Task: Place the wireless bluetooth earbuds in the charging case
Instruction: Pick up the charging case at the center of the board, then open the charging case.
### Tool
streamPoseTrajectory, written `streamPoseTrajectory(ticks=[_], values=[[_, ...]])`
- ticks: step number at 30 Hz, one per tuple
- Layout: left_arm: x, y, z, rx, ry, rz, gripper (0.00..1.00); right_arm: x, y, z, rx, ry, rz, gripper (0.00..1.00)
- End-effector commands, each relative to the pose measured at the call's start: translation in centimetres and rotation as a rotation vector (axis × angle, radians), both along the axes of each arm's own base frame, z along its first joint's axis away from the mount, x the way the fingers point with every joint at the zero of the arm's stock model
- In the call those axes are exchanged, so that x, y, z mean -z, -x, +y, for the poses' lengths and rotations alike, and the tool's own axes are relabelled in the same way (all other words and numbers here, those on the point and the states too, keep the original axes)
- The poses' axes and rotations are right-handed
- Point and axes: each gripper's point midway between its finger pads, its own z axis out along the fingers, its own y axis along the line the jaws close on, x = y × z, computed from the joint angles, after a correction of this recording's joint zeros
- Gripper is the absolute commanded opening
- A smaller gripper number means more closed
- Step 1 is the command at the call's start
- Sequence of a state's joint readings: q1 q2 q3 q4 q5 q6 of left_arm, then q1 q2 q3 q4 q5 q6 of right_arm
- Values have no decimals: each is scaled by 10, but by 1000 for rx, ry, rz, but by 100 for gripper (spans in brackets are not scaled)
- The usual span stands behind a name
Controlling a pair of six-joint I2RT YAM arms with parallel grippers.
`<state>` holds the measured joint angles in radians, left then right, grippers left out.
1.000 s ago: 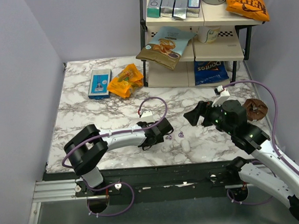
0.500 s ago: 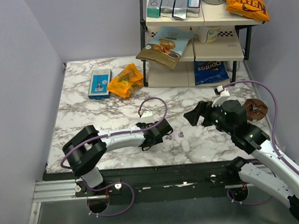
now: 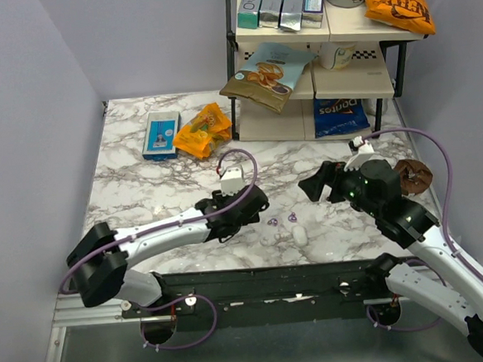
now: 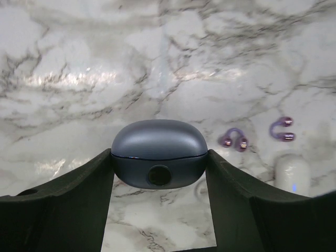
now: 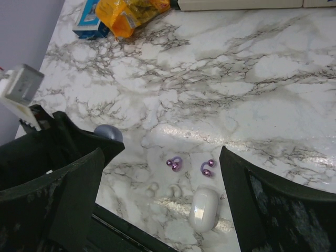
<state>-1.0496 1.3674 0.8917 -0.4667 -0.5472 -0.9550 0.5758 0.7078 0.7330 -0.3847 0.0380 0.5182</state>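
A grey-veined white marble table fills the middle of the top view, with plain lilac walls around it. A shelf rack of snack packets stands at the upper right. A blue box and an orange bag lie at the table's upper left.

The left gripper is partly closed, its two dark fingers pressed against both sides of the charging case – a blue-grey rounded shell, lid down. The case is held just above the marble.

The two purple earbuds lie loose on the table just right of that grip, side by side and untouched. A white pod lies below them in the left wrist view.

The right gripper hangs above the same patch with its jaws spread wide and nothing between them. In its own view the earbuds sit low between its fingers.
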Motion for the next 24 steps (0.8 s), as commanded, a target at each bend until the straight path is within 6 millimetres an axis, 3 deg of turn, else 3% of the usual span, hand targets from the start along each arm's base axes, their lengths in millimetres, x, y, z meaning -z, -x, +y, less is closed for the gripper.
streamPoseTrajectory(ticks=[1,5,7,8,9,10,11,12,17,24], values=[[-45,-8,-21,250,60,-221,15,-12,-8,-9,42,45,-46,100],[-76,4,-35,493,101,-377,22,-19,-4,0,-18,22,-60,99],[-79,14,-40,628,100,-447,24,-23,5,13,-98,-11,-56,99],[-90,20,-41,679,117,-504,25,-24,7,17,-126,-19,-59,99],[-84,27,-42,738,126,-541,24,-25,9,22,-161,-19,-70,99],[-85,37,-44,815,135,-577,20,-28,14,28,-211,-31,-77,99],[-93,41,-41,883,101,-673,10,-29,17,31,-237,-31,-83,99],[-88,43,-38,917,80,-731,1,-31,20,34,-270,-27,-96,98],[-100,43,-26,933,29,-903,0,-32,34,49,-402,-35,-70,95],[-100,39,-38,989,-24,-968,0,-20,45,73,-536,-2,13,96]])
